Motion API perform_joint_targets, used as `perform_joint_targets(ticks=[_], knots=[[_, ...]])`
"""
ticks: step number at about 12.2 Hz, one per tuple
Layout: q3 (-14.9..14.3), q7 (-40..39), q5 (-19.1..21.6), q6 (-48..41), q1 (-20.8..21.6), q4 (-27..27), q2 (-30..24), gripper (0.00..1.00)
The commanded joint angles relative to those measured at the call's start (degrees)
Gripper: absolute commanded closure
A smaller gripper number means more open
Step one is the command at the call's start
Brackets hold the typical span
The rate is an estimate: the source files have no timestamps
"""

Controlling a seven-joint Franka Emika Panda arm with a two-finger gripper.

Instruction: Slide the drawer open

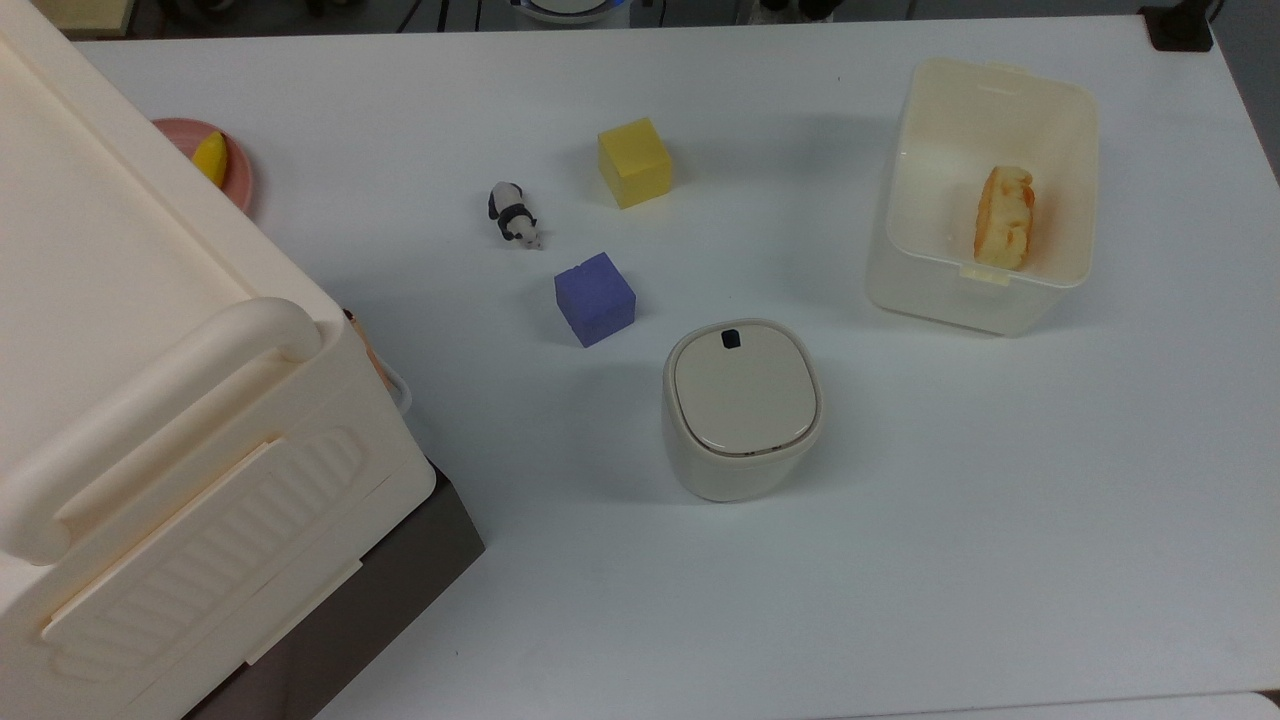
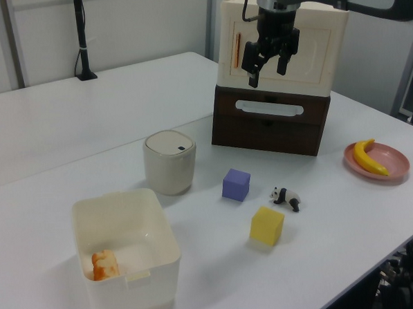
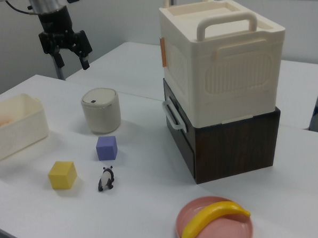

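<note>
White table (image 1: 900, 560), everything placed relative to the dark brown drawer unit. Cream ribbed cabinet (image 3: 226, 64) stacked directly on top of it. Drawer (image 2: 271, 127) shut, flush in the dark brown base, white loop handle (image 2: 270, 108) on its front panel. Cream plastic bin (image 2: 125, 252) well apart from the drawer front, bread piece (image 1: 1004, 217) inside. Lidded cream canister (image 2: 170, 161) near the drawer front. Pink plate (image 3: 215, 225) with banana (image 3: 213, 217) beside the unit. Purple cube (image 2: 236, 185), yellow cube (image 2: 267, 225), panda figurine (image 2: 286, 197) out in front. Gripper (image 2: 269, 62) hovering high up, well away from the handle, clear of it, jaws spread, holding nothing. Step: approach, pull not begun. Next, likely: lower to handle, hook or pinch loop, pull straight out toward the cubes.
</note>
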Motion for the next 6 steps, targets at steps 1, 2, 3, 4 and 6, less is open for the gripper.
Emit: perform_joint_targets(ticks=[1, 2, 3, 4, 6], knots=[[-0.22, -1.09, 0.98, -0.05, -0.09, -1.52, -0.21, 0.0], [-0.22, -1.09, 0.98, -0.04, -0.09, -1.52, -0.2, 0.0], [-0.31, -1.35, 0.98, -0.13, -0.09, -1.52, -0.2, 0.0], [-0.31, -1.35, 0.98, -0.13, -0.09, -1.52, -0.2, 0.0], [-0.22, -1.44, 0.98, -0.04, 0.0, -1.52, -0.2, 0.0]])
